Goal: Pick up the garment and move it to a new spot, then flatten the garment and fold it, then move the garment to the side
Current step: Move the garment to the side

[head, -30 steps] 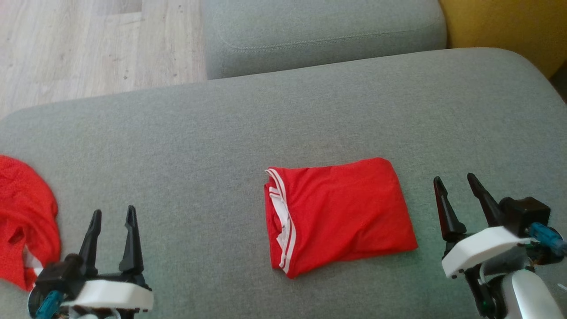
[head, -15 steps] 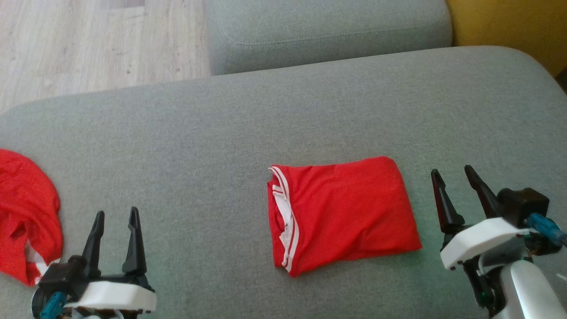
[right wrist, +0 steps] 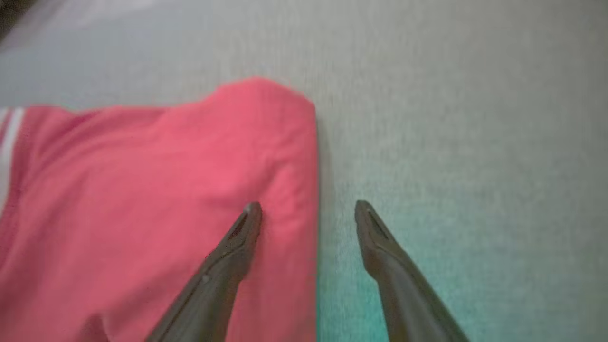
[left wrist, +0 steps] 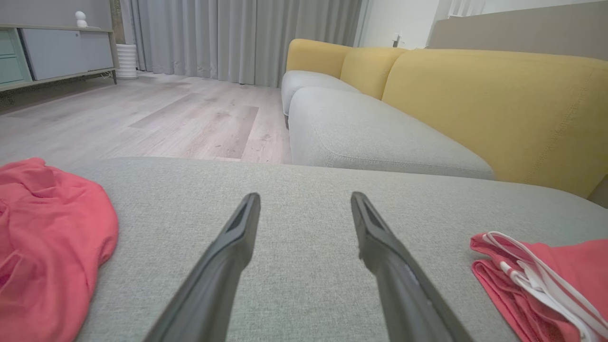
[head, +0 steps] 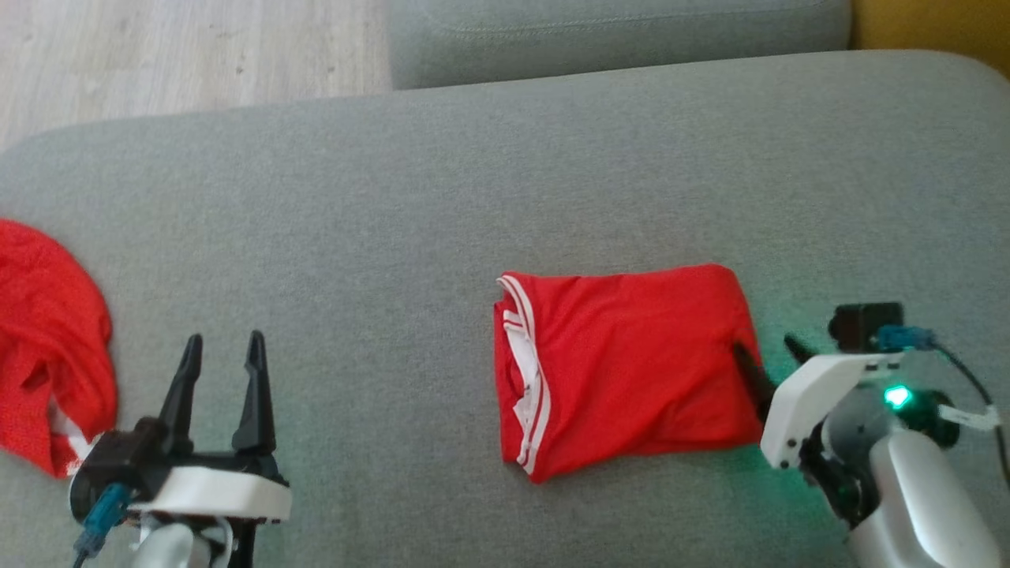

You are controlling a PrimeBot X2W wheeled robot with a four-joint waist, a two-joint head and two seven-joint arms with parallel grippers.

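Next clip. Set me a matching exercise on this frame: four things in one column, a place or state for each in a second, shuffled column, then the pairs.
Things:
1. folded garment
2. crumpled garment
3. left gripper
4. right gripper

Places or states:
A. open, straddling a red fabric edge
B. heaped at the left end of the cushion
C. open, over bare grey fabric
D. lying flat mid-cushion, white stripes along its left edge

Pairs: 1-D, 2-B, 3-C, 4-A
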